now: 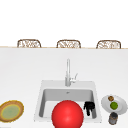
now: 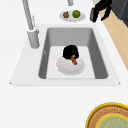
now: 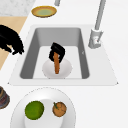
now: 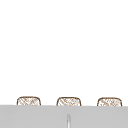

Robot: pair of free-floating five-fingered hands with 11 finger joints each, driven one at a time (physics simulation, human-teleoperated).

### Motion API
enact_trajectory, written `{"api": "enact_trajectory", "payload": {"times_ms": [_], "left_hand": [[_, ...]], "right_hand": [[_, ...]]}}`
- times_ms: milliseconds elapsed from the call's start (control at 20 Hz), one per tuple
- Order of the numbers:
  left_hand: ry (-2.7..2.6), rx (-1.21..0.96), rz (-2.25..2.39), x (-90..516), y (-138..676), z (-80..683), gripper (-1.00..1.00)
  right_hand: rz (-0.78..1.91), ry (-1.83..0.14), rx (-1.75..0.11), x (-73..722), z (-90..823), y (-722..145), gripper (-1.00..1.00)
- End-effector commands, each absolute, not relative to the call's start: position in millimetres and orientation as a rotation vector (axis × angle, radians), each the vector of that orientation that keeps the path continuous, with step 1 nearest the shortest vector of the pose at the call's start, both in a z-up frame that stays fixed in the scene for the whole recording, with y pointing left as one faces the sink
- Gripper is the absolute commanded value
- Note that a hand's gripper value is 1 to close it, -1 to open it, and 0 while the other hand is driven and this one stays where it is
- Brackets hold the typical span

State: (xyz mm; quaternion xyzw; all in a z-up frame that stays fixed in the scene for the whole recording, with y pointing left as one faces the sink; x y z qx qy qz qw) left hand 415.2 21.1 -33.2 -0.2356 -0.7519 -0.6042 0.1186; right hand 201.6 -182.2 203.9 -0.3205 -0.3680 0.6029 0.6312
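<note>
So the stick (image 3: 56,63) is what we're looking at: orange-brown, standing pretty much upright in the sink (image 2: 96,50), with its low end on a round white plate (image 2: 65,68) on the basin floor. The left hand (image 3: 57,51) has its fingers wrapped round the top of it.

The right hand (image 2: 100,10) just hangs in the air off the sink's front right corner, fingers dangling loose, nothing in them.

On the counter (image 1: 22,75) to the right we've got a white fruit plate (image 3: 47,122) holding a green fruit (image 3: 34,110) and a smaller brown one (image 3: 59,108), with a dark jar (image 1: 113,118) just beside it. Over on the left sits a woven dish (image 1: 11,110) with a yellow rim.

The counter is plain white and smooth, the basin is grey, and a tall metal faucet (image 1: 68,72) stands behind it. Three wicker chair backs (image 1: 68,44) poke up past the far edge. In the front view a glossy red ball (image 1: 67,113) covers the middle of the sink.
</note>
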Motion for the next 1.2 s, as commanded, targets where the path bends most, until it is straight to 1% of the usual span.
{"api": "enact_trajectory", "payload": {"times_ms": [0, 350, 500, 600, 850, 1150], "left_hand": [[-2.235, -0.678, -1.755, 427, 31, -64, 1.0], [-2.314, -0.642, -1.777, 448, 23, -84, 1.0], [-2.363, -0.734, -1.741, 448, 34, -95, 1.0], [-2.388, -0.734, -1.788, 439, 28, -83, 1.0], [-2.309, -0.754, -1.779, 439, 27, -41, 1.0], [-2.407, -0.753, -1.654, 423, 14, -39, 1.0]], "right_hand": [[1.38, -0.842, -0.734, 202, 204, -182, 0.0], [1.38, -0.842, -0.734, 202, 204, -182, 0.0], [1.38, -0.842, -0.734, 202, 204, -182, 0.0], [1.38, -0.842, -0.734, 202, 204, -182, 0.0], [1.38, -0.842, -0.734, 202, 204, -182, 0.0], [1.38, -0.842, -0.734, 202, 204, -182, 0.0]]}}
